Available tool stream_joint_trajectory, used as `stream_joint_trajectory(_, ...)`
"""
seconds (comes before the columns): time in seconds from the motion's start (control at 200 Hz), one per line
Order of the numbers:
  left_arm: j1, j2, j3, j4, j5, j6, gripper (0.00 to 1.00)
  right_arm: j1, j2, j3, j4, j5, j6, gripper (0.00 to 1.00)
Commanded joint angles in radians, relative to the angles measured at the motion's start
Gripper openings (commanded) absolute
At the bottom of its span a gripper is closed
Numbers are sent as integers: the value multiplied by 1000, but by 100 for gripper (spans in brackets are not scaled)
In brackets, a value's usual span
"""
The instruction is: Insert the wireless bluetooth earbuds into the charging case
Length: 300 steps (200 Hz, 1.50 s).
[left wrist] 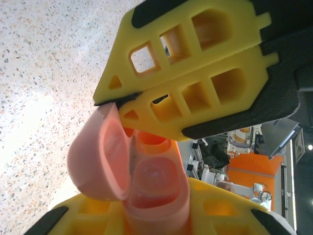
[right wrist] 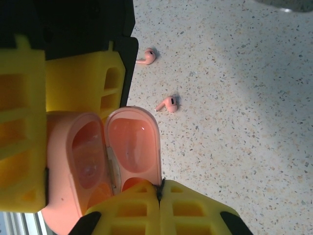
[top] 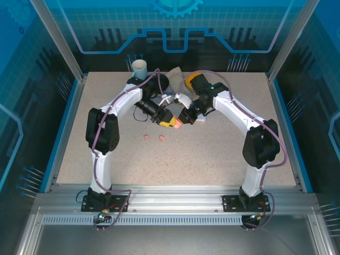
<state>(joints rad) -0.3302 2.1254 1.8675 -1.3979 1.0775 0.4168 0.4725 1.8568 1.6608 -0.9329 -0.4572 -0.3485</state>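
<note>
Charging case (right wrist: 88,161) open, base hidden from me.
My left gripper (left wrist: 156,215) clamps it; right gripper (right wrist: 160,196) sits pressed together at its lid (right wrist: 134,147); two earbuds (right wrist: 168,104) lie loose.

2 salmon-pink earbuds (right wrist: 147,57) (right wrist: 168,104) lie loose near the hinged-open pink charging case (right wrist: 133,147).

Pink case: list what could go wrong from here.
1. The right gripper pinches just the lid rim with shut jaws; it may slip, and the lid could swing shut.
2. The left gripper grips the pink case body, so both arms are busy while two pink earbuds lie loose on the table; freeing one arm to fetch them may upset the case.
</note>
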Motion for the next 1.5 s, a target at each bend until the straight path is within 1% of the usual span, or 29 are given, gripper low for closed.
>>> stream_joint_trajectory(0.0, -11, -14, 3, 50, 40, -23, 27, 21, -47, 9, 11, -6, 5, 0)
stream_joint_trajectory(0.105, -10, -19, 2, 69, 39, -39, 36, 21, -53, 12, 13, -9, 7, 0)
stream_joint_trajectory(0.175, -10, -19, 5, 77, 40, -46, 39, 22, -50, 16, 9, -7, 6, 0)
stream_joint_trajectory(0.465, -10, -19, -1, 91, 42, -56, 37, 26, -42, 17, 12, 4, 11, 0)
stream_joint_trajectory(0.81, -10, -57, -32, 76, 59, -32, 40, 8, -17, 23, 20, 15, 12, 0)
stream_joint_trajectory(0.88, -10, -61, -41, 79, 61, -30, 39, 6, -15, 28, 20, 17, 14, 0)
stream_joint_trajectory(0.98, -8, -64, -50, 80, 61, -29, 35, 3, -13, 28, 20, 20, 15, 0)
stream_joint_trajectory(1.351, -6, -71, -61, 103, 56, -41, 30, 3, -10, 25, 23, 28, 18, 0)
stream_joint_trajectory(1.431, -6, -76, -65, 117, 56, -50, 27, 2, -10, 24, 25, 25, 19, 0)
stream_joint_trajectory(1.496, -6, -82, -70, 134, 53, -62, 23, 1, -13, 26, 26, 26, 22, 0)
